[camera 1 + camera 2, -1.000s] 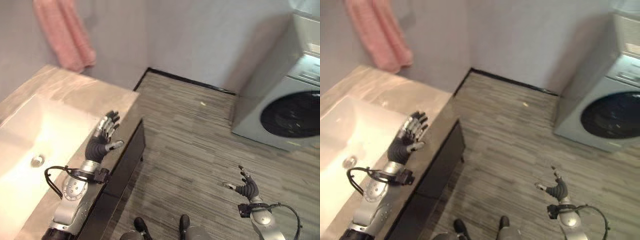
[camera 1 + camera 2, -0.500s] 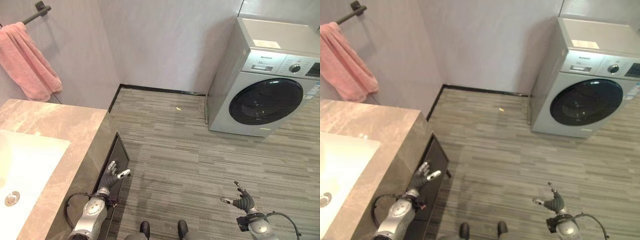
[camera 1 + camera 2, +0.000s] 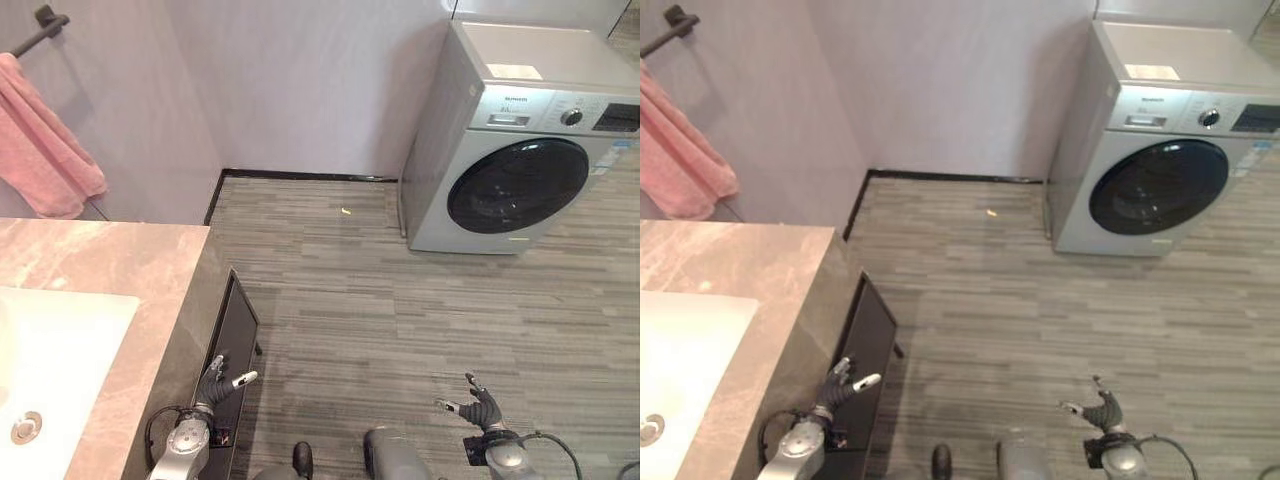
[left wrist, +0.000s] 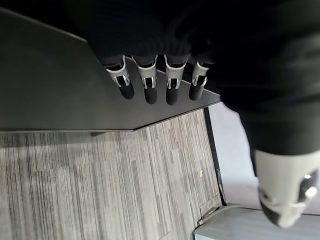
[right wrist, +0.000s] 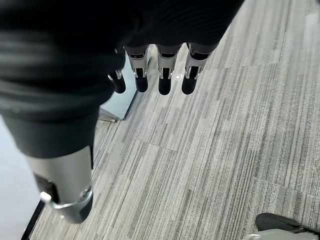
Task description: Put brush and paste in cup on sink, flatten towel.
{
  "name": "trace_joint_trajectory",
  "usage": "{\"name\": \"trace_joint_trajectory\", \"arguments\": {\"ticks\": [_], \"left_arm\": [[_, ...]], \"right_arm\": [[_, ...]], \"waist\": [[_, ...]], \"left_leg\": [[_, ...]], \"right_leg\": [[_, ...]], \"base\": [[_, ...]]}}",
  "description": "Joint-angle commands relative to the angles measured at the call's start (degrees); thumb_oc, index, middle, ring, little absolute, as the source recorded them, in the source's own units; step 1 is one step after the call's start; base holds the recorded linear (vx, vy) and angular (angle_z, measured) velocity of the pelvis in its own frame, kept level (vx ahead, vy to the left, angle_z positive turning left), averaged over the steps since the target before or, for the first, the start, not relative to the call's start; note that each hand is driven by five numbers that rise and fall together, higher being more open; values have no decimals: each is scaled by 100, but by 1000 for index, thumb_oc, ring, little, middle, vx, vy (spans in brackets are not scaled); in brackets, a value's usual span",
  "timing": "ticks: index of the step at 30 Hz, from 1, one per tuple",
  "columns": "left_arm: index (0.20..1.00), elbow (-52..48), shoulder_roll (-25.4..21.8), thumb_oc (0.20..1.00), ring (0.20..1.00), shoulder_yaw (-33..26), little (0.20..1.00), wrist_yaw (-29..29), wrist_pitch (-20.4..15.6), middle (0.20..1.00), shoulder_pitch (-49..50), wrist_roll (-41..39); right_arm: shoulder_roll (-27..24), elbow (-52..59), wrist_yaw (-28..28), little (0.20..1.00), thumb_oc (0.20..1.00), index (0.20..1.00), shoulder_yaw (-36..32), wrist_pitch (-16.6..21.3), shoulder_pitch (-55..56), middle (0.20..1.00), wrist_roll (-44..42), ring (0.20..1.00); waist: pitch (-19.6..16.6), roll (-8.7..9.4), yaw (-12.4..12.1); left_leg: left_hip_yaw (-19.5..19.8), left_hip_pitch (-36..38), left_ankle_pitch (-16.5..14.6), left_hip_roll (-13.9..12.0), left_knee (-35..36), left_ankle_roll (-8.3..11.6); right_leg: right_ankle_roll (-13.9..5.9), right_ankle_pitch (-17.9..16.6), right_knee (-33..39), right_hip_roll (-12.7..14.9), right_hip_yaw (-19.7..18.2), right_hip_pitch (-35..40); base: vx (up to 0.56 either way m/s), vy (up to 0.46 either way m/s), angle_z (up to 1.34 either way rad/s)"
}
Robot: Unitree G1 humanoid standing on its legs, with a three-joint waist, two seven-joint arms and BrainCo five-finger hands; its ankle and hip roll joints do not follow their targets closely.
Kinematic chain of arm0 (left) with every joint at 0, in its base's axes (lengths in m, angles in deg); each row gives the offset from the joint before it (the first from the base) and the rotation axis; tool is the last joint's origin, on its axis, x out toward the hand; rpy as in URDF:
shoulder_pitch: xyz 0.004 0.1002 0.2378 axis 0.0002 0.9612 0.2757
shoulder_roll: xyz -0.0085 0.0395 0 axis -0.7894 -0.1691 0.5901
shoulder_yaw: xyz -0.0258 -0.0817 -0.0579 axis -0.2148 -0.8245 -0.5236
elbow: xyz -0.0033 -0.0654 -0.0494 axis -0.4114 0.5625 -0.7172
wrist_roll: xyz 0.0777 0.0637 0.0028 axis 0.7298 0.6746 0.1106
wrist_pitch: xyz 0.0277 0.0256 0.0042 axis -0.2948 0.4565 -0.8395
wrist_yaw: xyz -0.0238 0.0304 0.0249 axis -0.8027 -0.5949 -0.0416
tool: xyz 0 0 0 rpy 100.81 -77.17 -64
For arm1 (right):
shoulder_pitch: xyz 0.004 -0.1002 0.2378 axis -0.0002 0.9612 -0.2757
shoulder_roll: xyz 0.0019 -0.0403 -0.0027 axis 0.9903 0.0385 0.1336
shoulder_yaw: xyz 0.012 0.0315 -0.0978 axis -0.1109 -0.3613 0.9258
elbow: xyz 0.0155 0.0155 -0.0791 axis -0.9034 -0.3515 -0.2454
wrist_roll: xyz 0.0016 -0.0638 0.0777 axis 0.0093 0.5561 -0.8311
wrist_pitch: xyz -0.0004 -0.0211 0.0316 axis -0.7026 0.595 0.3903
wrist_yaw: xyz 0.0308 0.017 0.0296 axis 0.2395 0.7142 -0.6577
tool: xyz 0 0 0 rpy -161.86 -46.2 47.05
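Towel (image 3: 45,150), cut off at frame edge, hangs while left hand (image 3: 215,378) and right hand (image 3: 480,405) stay loosely spread, empty.

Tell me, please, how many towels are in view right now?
1: a pink towel hanging from the wall bar above the sink counter. Others may lie out of frame.

The left robot hand (image 3: 214,379) is dropping off the sink table (image 3: 130,265) and now hanging low beside the dark cabinet front (image 3: 232,350), fingers relaxed. The right robot hand (image 3: 480,405) is sinking slightly lower over the floor (image 3: 400,320).
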State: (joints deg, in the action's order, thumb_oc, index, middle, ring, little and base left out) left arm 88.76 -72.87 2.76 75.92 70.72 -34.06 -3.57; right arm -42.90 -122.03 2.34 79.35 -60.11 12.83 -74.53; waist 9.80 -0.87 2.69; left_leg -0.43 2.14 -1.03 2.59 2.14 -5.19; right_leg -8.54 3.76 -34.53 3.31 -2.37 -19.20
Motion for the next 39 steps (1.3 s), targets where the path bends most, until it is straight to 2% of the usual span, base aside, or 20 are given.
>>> {"name": "trace_joint_trajectory", "arguments": {"ticks": [1,3,5,7,10,11,12,14,15,19,20,23,26,28,31,32,33,34,36,39], "left_arm": [[1000,67,-89,1000,1000,-308,1000,101,-198,1000,-224,177],[1000,256,11,1000,1000,-296,1000,183,-206,1000,-355,183],[1000,280,29,1000,1000,-279,1000,183,-199,1000,-395,184],[1000,401,121,1000,1000,-164,1000,153,-177,1000,-471,228],[1000,507,205,1000,1000,-107,1000,128,-139,1000,-561,141],[1000,509,206,1000,1000,-106,1000,128,-139,1000,-564,140],[1000,694,234,1000,1000,-60,1000,205,-121,1000,-806,138],[1000,753,230,1000,1000,-65,1000,241,-137,1000,-837,131],[1000,766,211,1000,1000,-115,1000,286,-136,1000,-864,98],[1000,834,188,1000,1000,-200,1000,316,-157,1000,-835,118],[1000,912,211,1000,1000,-273,1000,360,-181,1000,-784,96],[1000,959,231,1000,1000,-343,1000,371,-190,1000,-684,117],[1000,883,219,1000,1000,-419,1000,346,-173,1000,-457,124],[1000,865,185,1000,1000,-421,1000,342,-185,1000,-423,91],[1000,788,135,1000,1000,-438,1000,310,-167,1000,-347,79],[1000,787,137,1000,1000,-438,1000,310,-167,1000,-347,79],[1000,696,114,1000,1000,-414,1000,293,-138,1000,-336,59],[1000,652,90,1000,1000,-422,1000,298,-129,1000,-340,71],[1000,632,61,1000,1000,-385,1000,291,-107,1000,-362,128],[1000,649,38,1000,1000,-372,1000,325,-125,1000,-457,147]], "right_arm": [[-138,395,-21,1000,1000,1000,-125,214,55,1000,-232,1000],[-145,436,-43,1000,1000,1000,-79,224,89,1000,-188,1000],[-157,467,-50,1000,1000,1000,-86,209,139,1000,-164,1000],[-210,405,-62,1000,1000,1000,-172,232,317,1000,-223,1000],[-355,556,-33,1000,1000,1000,-226,248,499,1000,-281,1000],[-356,558,-32,1000,1000,1000,-228,247,500,1000,-282,1000],[-444,517,-101,1000,1000,1000,-226,264,450,1000,-358,1000],[-483,513,-102,1000,1000,1000,-199,257,424,1000,-385,1000],[-560,629,-81,1000,1000,1000,-157,206,468,1000,-282,1000],[-612,638,-77,1000,1000,1000,-147,178,480,1000,-144,1000],[-603,627,-88,1000,1000,1000,-95,186,498,1000,-9,1000],[-654,685,-62,1000,1000,1000,6,154,468,1000,294,1000],[-611,743,59,1000,1000,1000,137,91,450,1000,518,1000],[-542,677,128,1000,1000,1000,202,78,368,1000,540,1000],[-395,723,184,1000,1000,1000,232,61,325,1000,558,1000],[-397,722,184,1000,1000,1000,231,61,324,1000,558,1000],[-361,864,200,1000,1000,1000,268,45,279,1000,592,1000],[-336,930,186,1000,1000,1000,297,48,255,1000,609,1000],[-278,939,172,1000,1000,1000,325,45,224,1000,585,1000],[-264,1026,236,1000,1000,1000,335,78,270,1000,537,1000]], "waist": [[-39,-47,193],[-77,27,296],[-75,38,357],[-200,79,470],[-209,108,536],[-218,96,547],[-13,301,435],[43,326,396],[51,372,285],[-6,345,90],[-31,265,-77],[-93,173,-249],[-259,206,-348],[-352,340,-402],[-360,524,-426],[-373,505,-439],[-269,429,-407],[-193,373,-375],[-105,313,-271],[-49,308,-145]], "left_leg": [[453,262,-288,213,118,137],[513,575,-496,207,175,226],[564,683,-587,177,146,271],[727,658,-766,165,-677,427],[542,-167,197,108,-2773,932],[555,-208,176,102,-2826,935],[290,-989,585,91,-4151,1013],[144,-1189,462,33,-4453,926],[-236,-1662,336,-129,-4224,846],[-555,-2064,287,-244,-2917,783],[-499,-2075,472,-242,-1637,741],[-577,-2169,1011,-486,32,865],[-570,-1991,1220,-549,-280,806],[-516,-1994,1039,-357,-570,666],[-615,-1780,625,-135,-814,406],[-619,-1797,633,-160,-812,410],[-560,-1461,450,-112,-765,266],[-537,-1296,353,-124,-746,199],[-399,-982,155,-88,-728,141],[-225,-537,-48,15,-640,192]], "right_leg": [[33,-468,1285,-420,302,92],[68,-710,2197,-381,695,-261],[64,-764,2383,-407,711,-215],[253,-658,2361,-539,402,103],[535,-447,2512,-636,266,708],[536,-450,2512,-641,281,692],[708,-385,2654,-515,267,1045],[767,-314,2666,-537,256,1135],[783,-193,2783,-485,218,1417],[690,-4,3016,-453,161,1813],[634,154,3120,-552,36,2125],[559,424,3221,-557,-116,2671],[450,683,2993,-419,-249,3005],[316,631,2551,-216,-310,2928],[-116,-627,1076,2,-392,2378],[-112,-649,1086,-20,-404,2358],[-182,-1316,41,-27,-215,1785],[-138,-1401,-306,-60,-87,1581],[-39,-1037,-500,-118,74,1131],[170,-411,508,17,468,658]], "base": [[235,-36,9],[423,-102,10],[391,-136,17],[464,-200,69],[315,-170,100],[224,-241,53],[228,-247,22],[276,-213,-8],[372,-138,-22],[414,-37,-24],[519,78,-54],[687,116,-56],[575,163,-51],[445,214,-50],[332,173,-58],[299,247,-51],[291,281,-49],[415,363,-20],[332,190,24],[308,76,66]]}}
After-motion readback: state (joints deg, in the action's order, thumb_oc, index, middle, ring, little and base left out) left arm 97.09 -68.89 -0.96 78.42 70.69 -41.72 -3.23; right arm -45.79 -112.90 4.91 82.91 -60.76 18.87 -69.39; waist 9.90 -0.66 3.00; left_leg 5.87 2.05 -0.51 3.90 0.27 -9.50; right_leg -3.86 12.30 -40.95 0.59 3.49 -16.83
